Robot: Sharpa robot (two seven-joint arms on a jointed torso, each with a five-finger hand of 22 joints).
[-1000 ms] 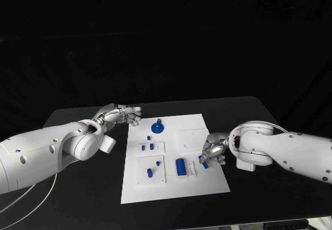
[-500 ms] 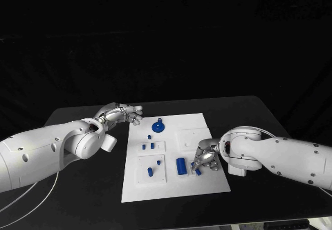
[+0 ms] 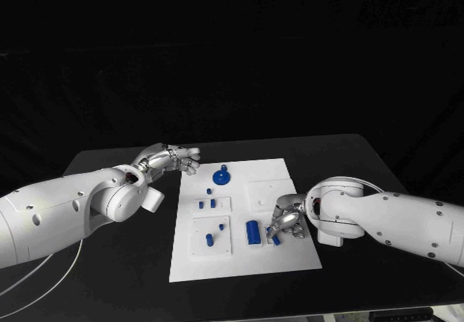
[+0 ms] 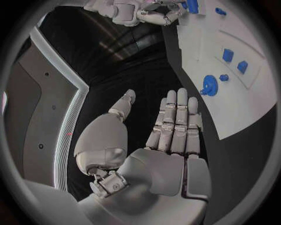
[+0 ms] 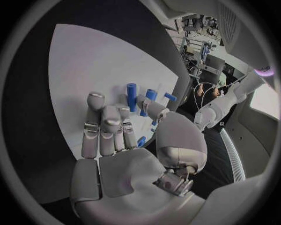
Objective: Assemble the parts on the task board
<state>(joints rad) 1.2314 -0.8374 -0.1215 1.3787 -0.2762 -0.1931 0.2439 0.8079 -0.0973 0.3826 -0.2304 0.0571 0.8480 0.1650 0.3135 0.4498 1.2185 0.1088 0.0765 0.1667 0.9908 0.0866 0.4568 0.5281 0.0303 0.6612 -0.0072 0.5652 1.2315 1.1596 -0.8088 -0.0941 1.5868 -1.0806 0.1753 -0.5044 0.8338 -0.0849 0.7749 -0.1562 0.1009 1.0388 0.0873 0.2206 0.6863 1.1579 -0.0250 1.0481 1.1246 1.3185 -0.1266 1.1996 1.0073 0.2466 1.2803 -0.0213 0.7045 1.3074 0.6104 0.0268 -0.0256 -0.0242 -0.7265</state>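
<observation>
The white task board (image 3: 290, 258) lies mid-table, also seen in the wrist views (image 4: 246, 108) (image 5: 93, 65). My right hand (image 3: 288, 221) (image 5: 117, 140) is low over the board's right side and pinches a small blue part (image 3: 275, 239) at its fingertips, right beside a blue cylinder (image 3: 253, 233) (image 5: 131, 96) lying on its side. My left hand (image 3: 169, 159) (image 4: 170, 140) hovers open off the board's far left corner, holding nothing. A round blue part with a knob (image 3: 220, 178) (image 4: 209, 86) sits at the board's far end.
Two small blue blocks (image 3: 207, 204) (image 4: 234, 61) stand in a raised plate mid-board, and a blue peg (image 3: 208, 239) stands in the near-left plate. Black table (image 3: 126, 268) surrounds the board. The right hand (image 4: 146, 11) appears across the board in the left wrist view.
My right hand moved left and nearer over the board, carrying the small blue part to the cylinder's side; it has barely moved in the last half second. The left hand stayed put.
</observation>
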